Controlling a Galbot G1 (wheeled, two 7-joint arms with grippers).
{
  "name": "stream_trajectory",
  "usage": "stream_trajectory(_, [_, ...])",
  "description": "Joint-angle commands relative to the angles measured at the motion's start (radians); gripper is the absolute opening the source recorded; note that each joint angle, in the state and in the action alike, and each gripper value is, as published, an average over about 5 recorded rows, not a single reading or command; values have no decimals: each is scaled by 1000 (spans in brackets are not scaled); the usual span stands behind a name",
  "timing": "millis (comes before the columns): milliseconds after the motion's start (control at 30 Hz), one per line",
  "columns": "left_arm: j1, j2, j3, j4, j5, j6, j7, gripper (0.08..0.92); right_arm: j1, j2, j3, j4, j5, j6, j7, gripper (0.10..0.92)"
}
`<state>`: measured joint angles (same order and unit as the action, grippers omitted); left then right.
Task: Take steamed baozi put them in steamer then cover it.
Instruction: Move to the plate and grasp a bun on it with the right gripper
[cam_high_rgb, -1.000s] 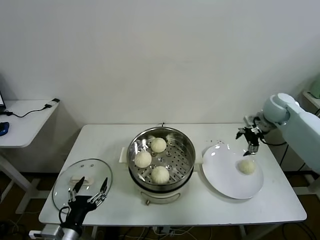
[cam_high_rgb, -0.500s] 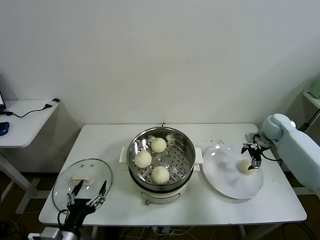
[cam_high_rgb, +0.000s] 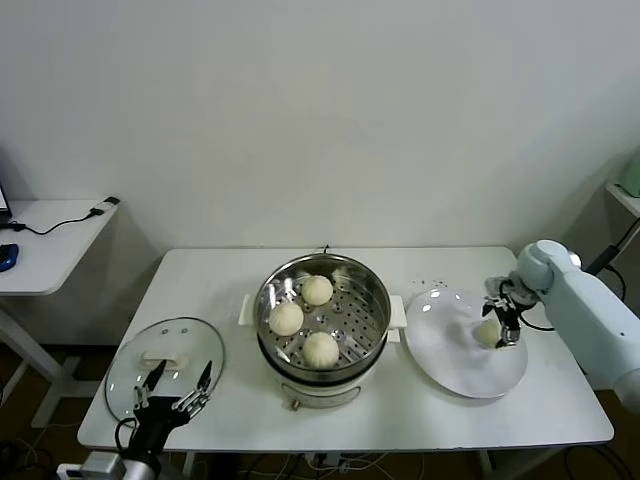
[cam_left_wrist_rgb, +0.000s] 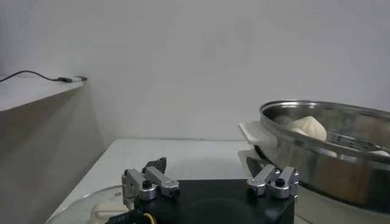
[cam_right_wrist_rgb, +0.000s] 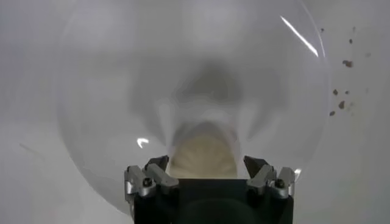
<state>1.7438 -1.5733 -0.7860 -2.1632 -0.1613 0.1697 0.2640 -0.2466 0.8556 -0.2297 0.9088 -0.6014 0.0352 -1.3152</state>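
The last bun (cam_high_rgb: 489, 332) on the plate (cam_high_rgb: 450, 365) is straddled by the wide-open right gripper (cam_high_rgb: 502, 322); closing is needed next, then transfer to the steamer (cam_high_rgb: 322, 312); the left gripper (cam_high_rgb: 178, 388), also wide, is parked over the lid (cam_high_rgb: 130, 365).

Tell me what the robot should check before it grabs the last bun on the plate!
1. Right gripper open: ok, its jaws stand wide.
2. Last bun between the fingers: ok, it sits centred in the right wrist view.
3. Bun gripped yet: not ok, the jaws have not closed.
4. Room in the steamer: ok, three buns lie inside and bare tray shows beside them.
5. Lid out of the way: ok, it rests on the table left of the steamer, with the open left gripper idle at its near edge.
6. Plate steady: cannot tell.
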Motion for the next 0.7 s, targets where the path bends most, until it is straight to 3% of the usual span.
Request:
stream_trajectory(33, [-3,1,1,8,-1,1,1,823,-12,17,11,-25,-36,9,15,823])
stream_trajectory(500, [-12,0,3,15,-3,3,1,823,-8,19,16,-37,-41,11,35,820])
stream_trajectory(700, [-12,0,5,14,-3,2,1,823,-11,9,20,-17,-22,8,33,711])
